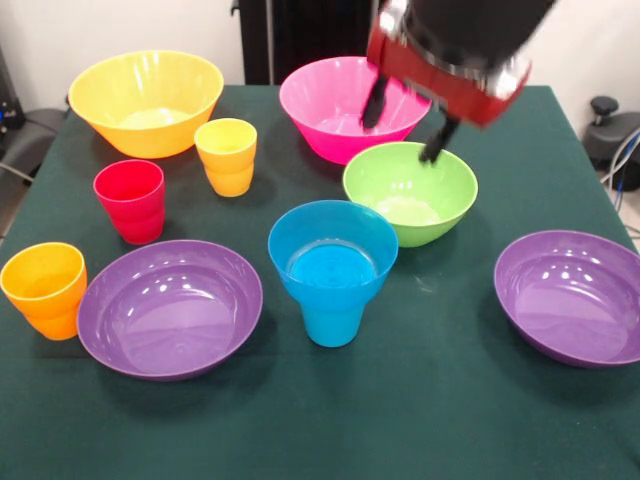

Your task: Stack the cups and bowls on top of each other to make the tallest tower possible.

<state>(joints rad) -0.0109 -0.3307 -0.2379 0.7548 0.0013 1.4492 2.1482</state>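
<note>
The red and black gripper [408,125] is hanging with fingers spread and empty at upper right of centre, its body cut off by the top edge and partly hiding the glossy pink plastic bowl [335,105]. The small blue bowl [333,245] is sitting on the blue cup [331,322] at centre, the lime green bowl [410,190] just beside.

A bulky black arm segment [470,20] is seen above the pink bowl [330,125], ending in a glossy red housing [450,75] edged by a silvery metal band. Below the housing, the gripper [407,125] is formed by two slim black fingers [375,100], dark and matte, which are set apart from one another.
</note>
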